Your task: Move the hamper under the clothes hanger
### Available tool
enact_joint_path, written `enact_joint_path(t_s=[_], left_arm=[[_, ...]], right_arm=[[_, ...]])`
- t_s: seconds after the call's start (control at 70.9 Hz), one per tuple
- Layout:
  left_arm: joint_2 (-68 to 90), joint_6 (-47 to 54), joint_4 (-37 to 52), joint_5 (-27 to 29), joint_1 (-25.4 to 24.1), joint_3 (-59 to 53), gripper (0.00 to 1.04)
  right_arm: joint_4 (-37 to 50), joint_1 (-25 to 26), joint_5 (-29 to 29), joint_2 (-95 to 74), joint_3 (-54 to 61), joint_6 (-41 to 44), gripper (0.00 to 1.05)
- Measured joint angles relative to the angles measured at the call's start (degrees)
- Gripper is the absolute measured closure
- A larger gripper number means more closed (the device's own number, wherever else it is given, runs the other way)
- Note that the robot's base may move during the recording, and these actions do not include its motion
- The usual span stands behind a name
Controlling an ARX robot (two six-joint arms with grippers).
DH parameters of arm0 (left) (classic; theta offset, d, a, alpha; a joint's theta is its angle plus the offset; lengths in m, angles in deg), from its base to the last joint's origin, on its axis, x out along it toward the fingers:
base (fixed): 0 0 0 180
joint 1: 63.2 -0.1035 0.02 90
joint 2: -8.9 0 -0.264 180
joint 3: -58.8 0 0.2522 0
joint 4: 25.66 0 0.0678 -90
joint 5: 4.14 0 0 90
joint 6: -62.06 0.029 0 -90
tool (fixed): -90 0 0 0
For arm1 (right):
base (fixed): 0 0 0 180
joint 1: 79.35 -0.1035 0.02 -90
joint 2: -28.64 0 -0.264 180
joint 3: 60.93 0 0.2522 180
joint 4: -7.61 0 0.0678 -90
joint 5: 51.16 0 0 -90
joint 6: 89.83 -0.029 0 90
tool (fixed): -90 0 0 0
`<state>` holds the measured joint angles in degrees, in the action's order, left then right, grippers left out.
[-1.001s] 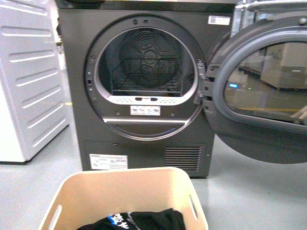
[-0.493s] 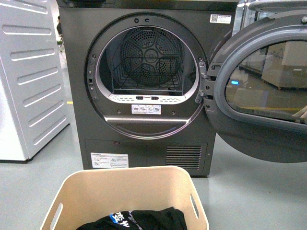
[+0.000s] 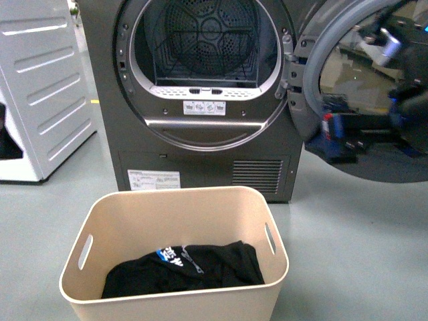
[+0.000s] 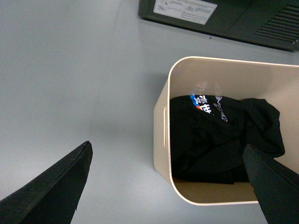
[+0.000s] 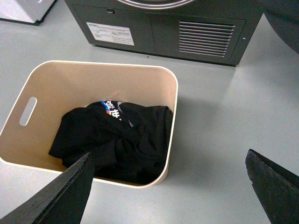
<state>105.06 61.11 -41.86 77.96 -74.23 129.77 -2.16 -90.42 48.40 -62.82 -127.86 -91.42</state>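
Observation:
The hamper (image 3: 167, 217) is a beige tub on the grey floor in front of the dryer, with a black garment (image 3: 187, 271) with a blue and white print lying inside. The clothes hanger is out of view. From the left wrist view, my left gripper (image 4: 167, 154) hangs open above the hamper (image 4: 161, 121), one finger over the floor and one over the garment (image 4: 219, 135). My right gripper (image 5: 168, 154) is also open above the hamper (image 5: 93, 79), straddling its other side wall, with the garment (image 5: 117, 135) below. Neither gripper touches anything.
A dark grey dryer (image 3: 200, 167) stands just behind the hamper, its round door (image 3: 361, 154) swung open to the right. A blurred dark shape with blue parts (image 3: 394, 80) lies across the door; it is my right arm. A white appliance (image 3: 40, 100) stands at the left.
The front view has dropped lower: the hamper's whole rim now shows and the dryer sits higher in the picture. The blurred dark shape has appeared across the door.

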Motion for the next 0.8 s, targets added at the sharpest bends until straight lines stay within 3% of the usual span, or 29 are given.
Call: enact_joint_path(t_s=[0.099,0.352,0.804], left_arm=[[8.5,1.1,-3.1,1.4,1.7,7.1,0.07],[24.7,1.9,-2.5,6.5,3.6,15.3,0.07],[38.6,0.8,0.4,5.9,5.9,22.1,0.07]], right_arm=[[-0.1,-2.2,-4.0,-9.9,-8.2,0.7,0.08],[-0.8,-5.1,-8.0,-29.8,-22.1,2.6,0.08],[-2.1,-5.3,-12.2,-45.9,-34.1,4.4,0.08]])
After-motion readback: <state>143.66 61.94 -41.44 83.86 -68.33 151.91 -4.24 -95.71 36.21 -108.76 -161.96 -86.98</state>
